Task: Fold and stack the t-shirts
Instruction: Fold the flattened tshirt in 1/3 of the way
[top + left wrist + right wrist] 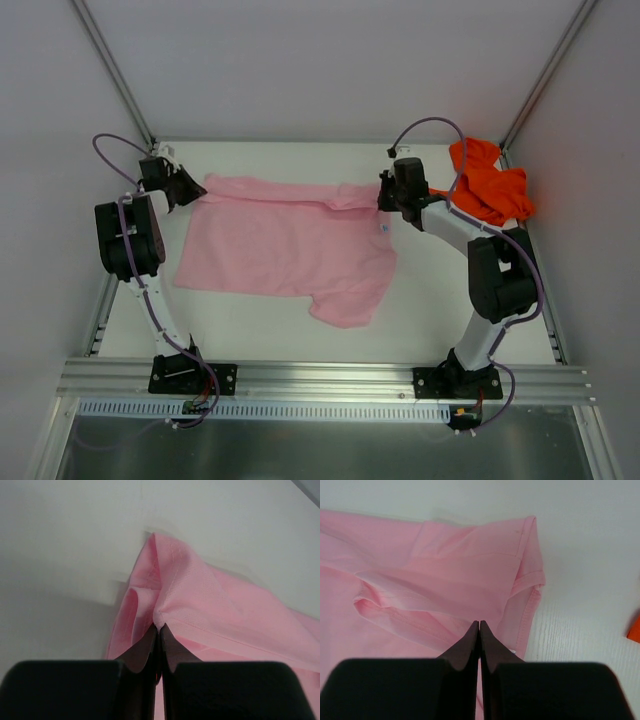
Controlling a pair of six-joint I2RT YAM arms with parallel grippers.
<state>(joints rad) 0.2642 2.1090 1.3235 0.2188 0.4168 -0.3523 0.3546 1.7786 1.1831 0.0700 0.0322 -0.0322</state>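
Observation:
The light pink t-shirt (280, 245) lies spread on the white table (430, 300), with its far edge folded over in a narrow strip. My left gripper (190, 190) is at its far left corner, shut on a raised pinch of pink cloth (210, 595) at the gripper's tips (160, 626). My right gripper (384, 200) is at the shirt's far right corner by the sleeve, jaws closed (479, 622) on pink cloth (445, 570) whose folds run to the tips. The bright orange t-shirt (488, 185) lies crumpled at the far right, behind the right arm; one corner of it shows in the right wrist view (635, 627).
Grey walls and metal frame posts (115, 75) enclose the table on the left, back and right. An aluminium rail (320, 378) with both arm bases runs along the near edge. A white label (512, 651) shows at the neckline.

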